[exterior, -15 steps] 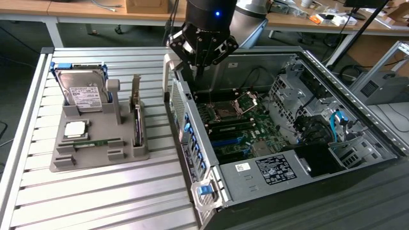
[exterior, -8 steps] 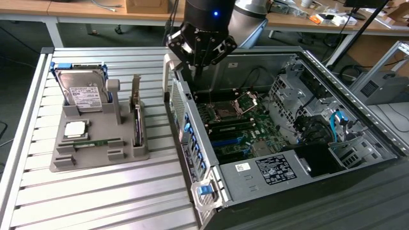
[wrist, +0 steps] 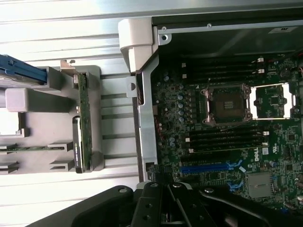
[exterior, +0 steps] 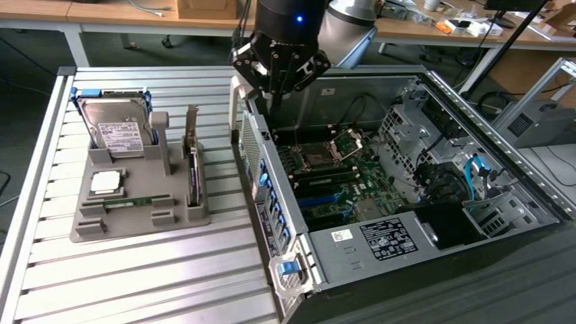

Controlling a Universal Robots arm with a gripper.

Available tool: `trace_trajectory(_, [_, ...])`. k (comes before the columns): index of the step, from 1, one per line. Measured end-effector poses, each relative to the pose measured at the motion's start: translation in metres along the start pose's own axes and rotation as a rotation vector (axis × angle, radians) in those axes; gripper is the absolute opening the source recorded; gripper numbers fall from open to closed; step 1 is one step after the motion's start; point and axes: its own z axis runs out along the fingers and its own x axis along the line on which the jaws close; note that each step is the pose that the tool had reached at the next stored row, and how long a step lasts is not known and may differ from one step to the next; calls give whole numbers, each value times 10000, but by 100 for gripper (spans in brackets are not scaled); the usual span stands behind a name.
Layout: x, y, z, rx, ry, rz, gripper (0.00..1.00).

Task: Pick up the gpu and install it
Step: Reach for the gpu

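Mostly grey stuff here tbh. The holder tray (exterior: 185,214) is plain matte grey, and the table (exterior: 135,270) is silver with a ribbed slat pattern. The gpu (exterior: 191,169) is dark with a silver bracket, and its board edge looks green in the wrist view. The hard drive (exterior: 115,131) is silver with a white label and a blue frame. The memory stick (exterior: 135,200) is green, and the motherboard (exterior: 338,185) is dark green with one bright blue slot (wrist: 208,168). The gripper (exterior: 274,88) is mostly black.

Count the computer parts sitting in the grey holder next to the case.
4. A hard drive stands at the far end, a processor chip lies flat in the middle, a memory stick lies in front of it, the graphics card stands on edge nearest the case.
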Motion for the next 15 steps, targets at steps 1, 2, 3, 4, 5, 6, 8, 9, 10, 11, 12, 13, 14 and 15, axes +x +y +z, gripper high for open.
trace_trajectory(1, [6, 0, 0, 0, 0, 0, 11])
trace_trajectory(2, [11, -1, -1, 0, 0, -1, 11])
trace_trajectory(3, [18, -1, -1, 0, 0, 0, 11])
trace_trajectory(4, [22, -2, 0, 0, -1, 0, 11])
trace_trajectory(5, [28, -2, -1, 0, 0, 0, 11])
trace_trajectory(6, [38, -3, -1, 0, 0, -1, 11])
trace_trajectory(8, [60, -5, -2, 0, 0, -1, 11])
trace_trajectory(9, [65, -5, -2, 0, 0, -1, 11])
trace_trajectory(10, [69, -5, -2, 1, 0, -1, 11])
trace_trajectory(11, [79, -6, -2, 0, 0, -1, 11])
trace_trajectory(12, [85, -6, -2, 0, 0, -1, 11])
trace_trajectory(13, [89, -7, -2, 0, 0, -1, 11])
trace_trajectory(14, [93, -7, -3, 0, 0, -1, 11])
trace_trajectory(15, [97, -7, -3, 0, 0, -1, 11])
